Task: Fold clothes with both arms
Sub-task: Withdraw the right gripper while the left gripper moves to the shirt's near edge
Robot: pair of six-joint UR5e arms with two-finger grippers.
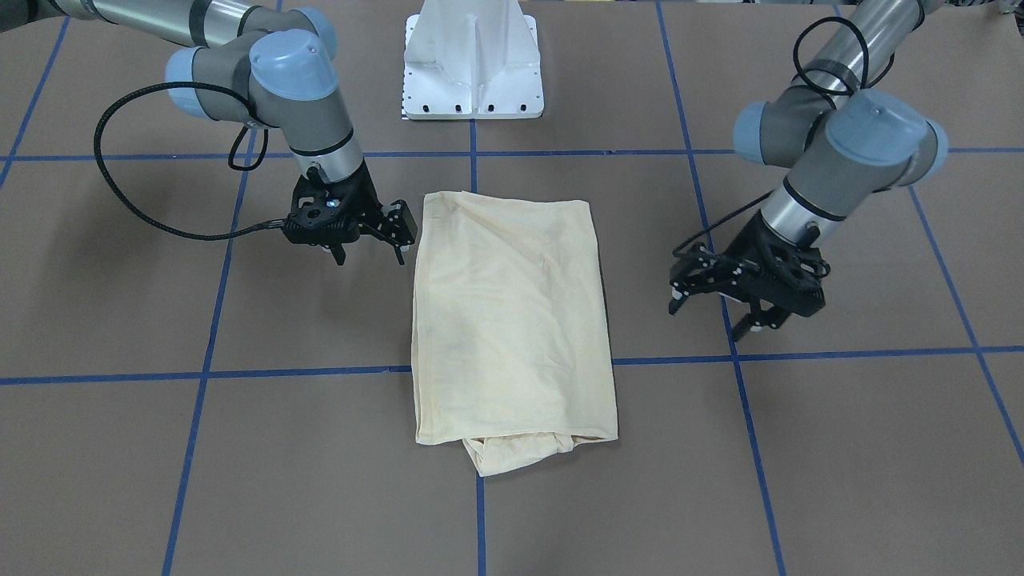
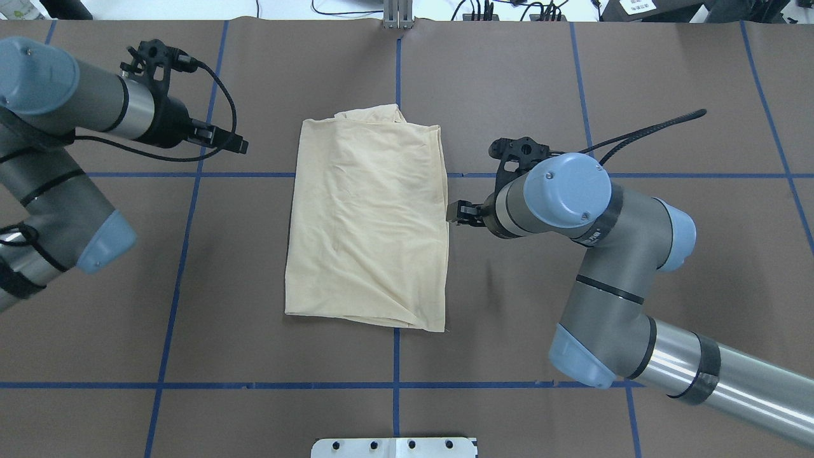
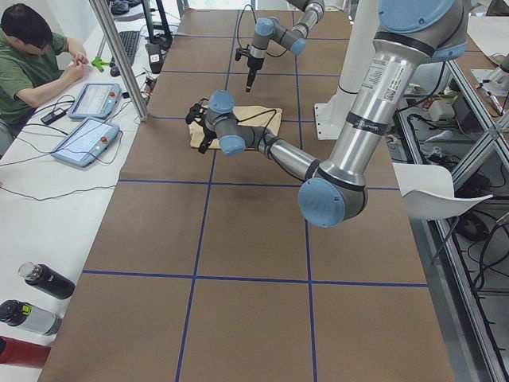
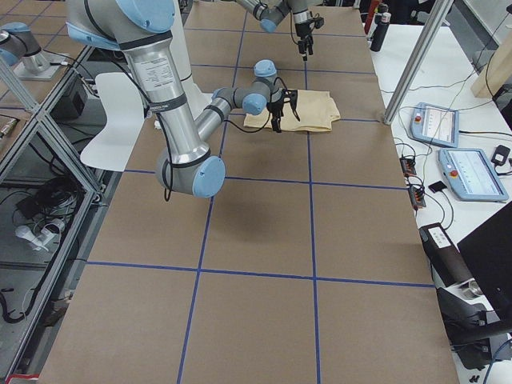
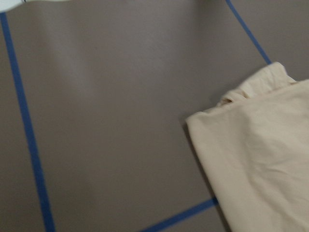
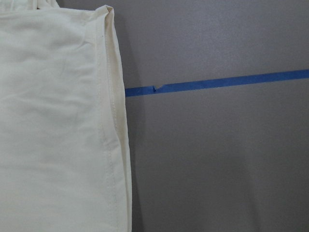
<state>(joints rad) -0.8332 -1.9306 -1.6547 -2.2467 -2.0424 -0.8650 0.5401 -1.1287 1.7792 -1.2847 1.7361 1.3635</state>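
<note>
The near left arm stretches toward the cream shirt on the brown table; a person sits alongside.

Brown table with blue tape grid, white pedestal, tablet beside seated person

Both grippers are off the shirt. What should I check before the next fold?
1. T-shirt lies flat as a rectangle: ok.
2. Edges tidy: not ok, bunched fabric pokes out at the end away from the robot.
3. Right gripper open and empty: ok.
4. Left gripper open, empty and well apart from the T-shirt: ok.
5. Right gripper clear of the T-shirt's side edge: ok, but it is very close.
</note>
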